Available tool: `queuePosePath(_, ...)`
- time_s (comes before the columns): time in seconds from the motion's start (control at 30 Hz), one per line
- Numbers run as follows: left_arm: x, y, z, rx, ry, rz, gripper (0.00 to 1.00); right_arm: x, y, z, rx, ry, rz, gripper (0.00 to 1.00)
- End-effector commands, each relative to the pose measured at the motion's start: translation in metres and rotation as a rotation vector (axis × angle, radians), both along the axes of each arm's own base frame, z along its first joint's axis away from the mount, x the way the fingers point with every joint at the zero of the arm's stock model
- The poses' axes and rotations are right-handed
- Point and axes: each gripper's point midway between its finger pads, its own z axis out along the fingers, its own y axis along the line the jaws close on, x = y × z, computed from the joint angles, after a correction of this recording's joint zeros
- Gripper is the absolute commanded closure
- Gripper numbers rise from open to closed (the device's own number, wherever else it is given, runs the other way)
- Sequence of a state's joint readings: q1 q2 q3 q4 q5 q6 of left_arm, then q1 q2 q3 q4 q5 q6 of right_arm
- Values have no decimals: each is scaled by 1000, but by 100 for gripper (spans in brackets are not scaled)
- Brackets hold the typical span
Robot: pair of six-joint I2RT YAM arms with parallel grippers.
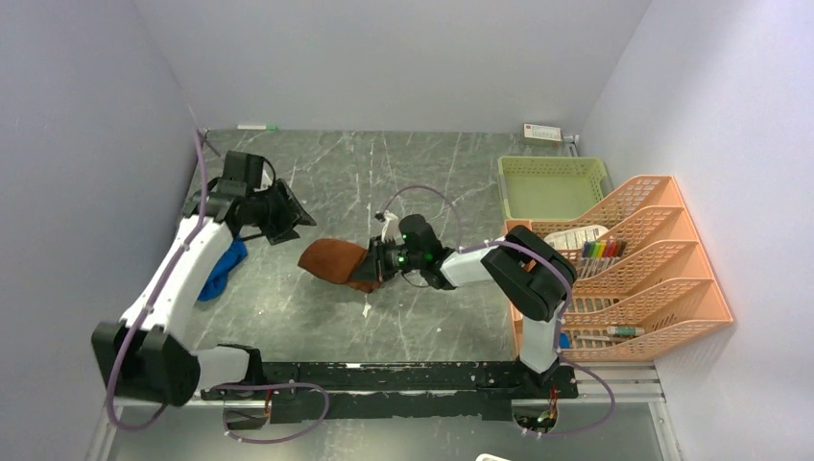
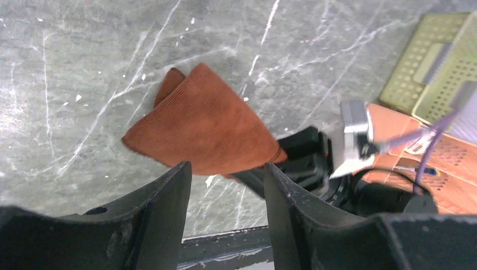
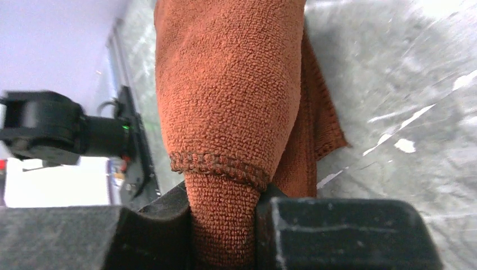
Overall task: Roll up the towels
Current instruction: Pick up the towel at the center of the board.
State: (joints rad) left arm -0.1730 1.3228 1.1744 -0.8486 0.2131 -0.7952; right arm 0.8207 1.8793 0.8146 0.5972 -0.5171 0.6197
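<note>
Nothing rolled yet | my right pincer [image 1: 370,273] clamps the folded rust-brown terry towel [image 1: 331,260] | left pincer [image 2: 225,174] apart, empty | royal-blue terry towel [image 1: 223,269] heaped at 9 o'clock

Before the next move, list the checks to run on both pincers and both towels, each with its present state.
1. Right pincer gripping the rust-brown terry-cloth towel: ok, shut on a bunched edge.
2. Left pincer free to help: ok, open and empty, above the towel.
3. Rust-brown towel rolled: not ok, it is folded, not rolled.
4. Rust-brown towel's far end resting on the grey marbled table: cannot tell.
5. Bright blue terry-cloth towel rolled: not ok, it lies crumpled, partly hidden under the left arm.
</note>
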Motion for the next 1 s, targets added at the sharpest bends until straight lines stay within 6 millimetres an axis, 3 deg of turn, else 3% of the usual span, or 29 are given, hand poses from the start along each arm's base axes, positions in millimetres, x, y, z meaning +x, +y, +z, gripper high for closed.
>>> queuePosePath(0.0,-11,7,9,30,-130,-42,40,19,3,55,213,67,41,100)
queuePosePath(0.1,-18,5,13,16,-182,-57,36,42,3,79,207,1,25,100)
queuePosePath(0.17,-19,3,17,4,-219,-75,24,56,2,95,208,-36,14,100)
queuePosePath(0.23,-20,4,20,7,-243,-82,23,75,-2,119,217,-93,-12,100)
queuePosePath(0.43,-24,4,24,15,-285,-118,23,138,-55,159,149,-227,-167,100)
queuePosePath(0.57,-28,-1,22,-2,-291,-153,24,181,-113,177,76,-287,-300,100)
queuePosePath(0.73,-30,-7,20,-22,-294,-196,24,223,-213,194,-52,-355,-535,100)
queuePosePath(0.87,-30,-12,18,-41,-297,-226,25,240,-291,210,-153,-406,-724,100)
queuePosePath(0.97,-29,-15,16,-51,-294,-246,25,242,-342,225,-187,-436,-846,100)
